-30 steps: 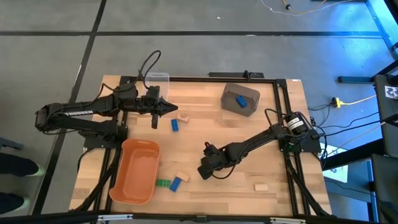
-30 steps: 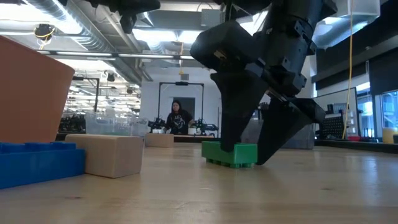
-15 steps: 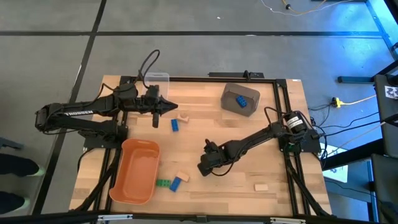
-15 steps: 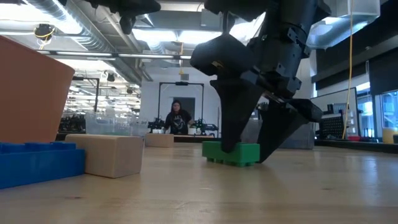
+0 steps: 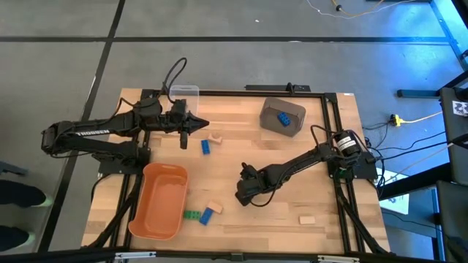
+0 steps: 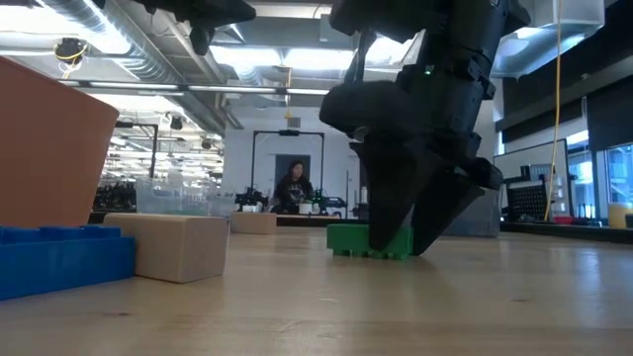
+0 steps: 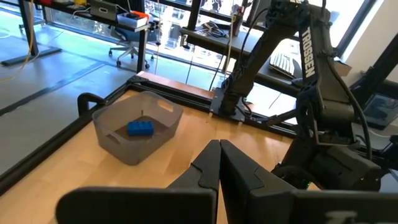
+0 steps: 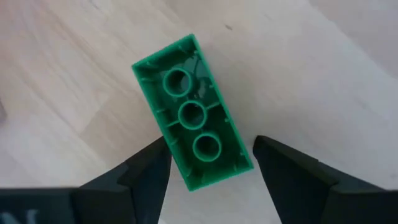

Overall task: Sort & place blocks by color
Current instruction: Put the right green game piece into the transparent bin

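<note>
A green block (image 8: 193,115) lies hollow side up on the table (image 5: 278,157), right of centre. My right gripper (image 8: 211,162) points steeply down over it, open, with one finger on each long side of the block's end. In the low view the fingers (image 6: 396,213) straddle the green block (image 6: 371,240). My left gripper (image 5: 197,125) hovers level at the far left, shut and empty. Loose on the table lie a blue block (image 5: 206,146), a tan block (image 5: 215,136), and a green, blue and tan cluster (image 5: 203,213). Another tan block (image 5: 306,218) lies near the front. My right gripper comes from above with its fingers across the green block, near one end. One finger (image 8: 152,165) stands right against the block's long side (image 8: 171,152); whether it touches, I cannot tell. The other finger (image 8: 273,162) shows a small gap. The block lies flat on the table.
An orange tub (image 5: 161,199) sits at the near left. A dark grey bin (image 5: 282,117) at the far right holds one blue block (image 7: 140,128). A clear container (image 5: 183,93) stands at the far left edge. A person shows in the room beyond the table (image 6: 294,183).
My right gripper has rolled and tipped over the green block while moving a little toward the back, and its fingers have drawn a little closer together around the block. The block stays on the table.
</note>
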Available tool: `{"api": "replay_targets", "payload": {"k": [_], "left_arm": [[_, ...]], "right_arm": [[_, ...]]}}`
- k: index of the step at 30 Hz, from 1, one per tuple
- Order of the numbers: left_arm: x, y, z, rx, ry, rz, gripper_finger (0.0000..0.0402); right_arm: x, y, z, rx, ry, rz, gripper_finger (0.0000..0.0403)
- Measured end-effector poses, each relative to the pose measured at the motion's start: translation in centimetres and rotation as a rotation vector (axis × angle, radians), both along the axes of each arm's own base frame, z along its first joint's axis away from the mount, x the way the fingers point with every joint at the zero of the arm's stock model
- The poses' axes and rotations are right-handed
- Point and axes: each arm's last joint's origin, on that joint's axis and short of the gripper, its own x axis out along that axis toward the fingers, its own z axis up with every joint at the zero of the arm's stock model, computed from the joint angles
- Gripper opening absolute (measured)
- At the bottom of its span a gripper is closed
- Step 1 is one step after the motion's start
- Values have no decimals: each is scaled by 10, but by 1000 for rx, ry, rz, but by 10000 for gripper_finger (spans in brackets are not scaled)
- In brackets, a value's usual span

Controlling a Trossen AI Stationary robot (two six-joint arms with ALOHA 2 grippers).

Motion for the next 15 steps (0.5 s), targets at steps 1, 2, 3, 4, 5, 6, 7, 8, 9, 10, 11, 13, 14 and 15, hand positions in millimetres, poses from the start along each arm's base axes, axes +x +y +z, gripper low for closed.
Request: {"api": "replay_targets", "payload": {"k": [1,2,3,4,5,6,7,8,9,10,11,13,14,15], "left_arm": [[0,0,0,0,0,1,0],[0,0,0,0,0,1,0],[0,0,0,0,0,3,0],[0,0,0,0,0,6,0],[0,0,0,1,0,11,0],[0,0,0,2,0,16,0],[0,1,0,2,0,19,0],[0,1,0,2,0,19,0],[0,1,0,1,0,19,0],[0,1,0,1,0,18,0],[0,1,0,1,0,19,0],[0,1,0,0,0,19,0],[0,1,0,-1,0,19,0],[0,1,0,-7,-1,20,0]], "right_arm": [[0,0,0,-11,3,13,241],[0,-1,0,-24,5,30,241],[-1,-1,0,-36,6,46,241],[-1,-1,-1,-46,8,58,241],[-1,-1,-1,-54,9,77,241],[-1,-1,-1,-61,10,97,241],[-1,-1,-1,-67,11,113,241],[-1,-1,-1,-75,13,131,241],[-1,-1,-1,-83,15,156,241],[-1,-1,-1,-90,17,182,241],[0,-1,-1,-98,18,207,241],[0,-1,-1,-115,22,266,241],[0,-1,-1,-123,23,292,241],[0,-1,-1,-130,24,317,241]]}}
